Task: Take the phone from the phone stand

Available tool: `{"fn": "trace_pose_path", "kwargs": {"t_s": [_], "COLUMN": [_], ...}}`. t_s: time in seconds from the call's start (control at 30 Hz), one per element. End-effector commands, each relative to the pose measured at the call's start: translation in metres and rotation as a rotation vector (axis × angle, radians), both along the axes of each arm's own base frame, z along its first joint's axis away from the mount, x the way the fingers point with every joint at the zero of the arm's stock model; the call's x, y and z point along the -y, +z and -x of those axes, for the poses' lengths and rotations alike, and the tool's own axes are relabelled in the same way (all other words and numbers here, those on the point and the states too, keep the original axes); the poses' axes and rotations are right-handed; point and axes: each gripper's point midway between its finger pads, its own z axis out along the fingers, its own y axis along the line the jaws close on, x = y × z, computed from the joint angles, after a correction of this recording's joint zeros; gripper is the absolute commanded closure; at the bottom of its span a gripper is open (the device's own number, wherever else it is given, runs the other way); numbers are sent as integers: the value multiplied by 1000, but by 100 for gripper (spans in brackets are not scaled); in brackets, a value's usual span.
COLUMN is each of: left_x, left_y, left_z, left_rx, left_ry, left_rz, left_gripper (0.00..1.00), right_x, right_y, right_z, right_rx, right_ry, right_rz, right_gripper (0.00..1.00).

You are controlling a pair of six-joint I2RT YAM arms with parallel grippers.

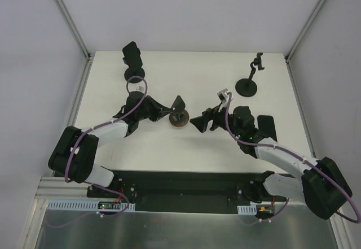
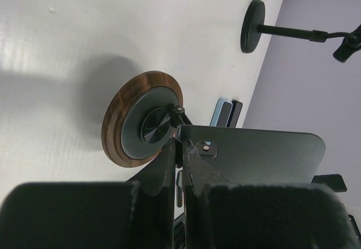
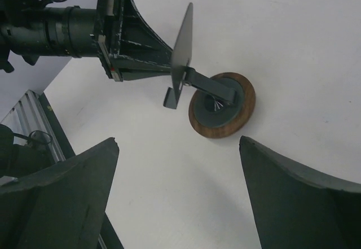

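The phone stand has a round wooden base (image 1: 179, 121) (image 2: 115, 127) (image 3: 240, 116) and a thin dark tilted plate (image 3: 183, 46) (image 2: 265, 153). Nothing rests on the plate. My left gripper (image 1: 169, 111) (image 2: 180, 144) (image 3: 166, 60) is shut on the plate's edge from the left. A dark flat slab, apparently the phone (image 1: 267, 126), lies on the table beside my right forearm. My right gripper (image 1: 197, 122) (image 3: 177, 142) stands wide open just right of the stand, with only bare table between its fingers.
A second black stand with a round base (image 1: 246, 86) (image 2: 252, 26) and a clamp on top (image 1: 258, 62) stands at the back right. Another black holder (image 1: 133, 62) stands at the back left. Frame posts rise at the table's far corners.
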Motion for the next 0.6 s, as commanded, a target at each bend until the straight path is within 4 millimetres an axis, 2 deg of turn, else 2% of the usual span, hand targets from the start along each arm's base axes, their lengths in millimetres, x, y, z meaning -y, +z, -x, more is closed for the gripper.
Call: {"fn": "trace_pose_path", "kwargs": {"t_s": [0.0,0.2,0.43,0.53,0.57], "left_x": [24,47,60,63,63], "left_y": [29,34,39,39,40], "left_z": [-14,-3,6,8,9], "left_rx": [64,70,85,84,88], "left_ry": [24,-19,-31,-29,-30], "left_rz": [50,62,69,76,76], "left_gripper": [100,100,100,100,100], "right_x": [-23,-35,-39,-43,-43], "right_y": [39,33,19,14,13], "right_z": [-11,-21,-36,-40,-40], "right_rx": [82,84,74,70,67], "right_ry": [-6,-53,-121,-131,-133], "right_rz": [-108,-98,-69,-62,-61], "right_gripper": [12,22,37,45,53]}}
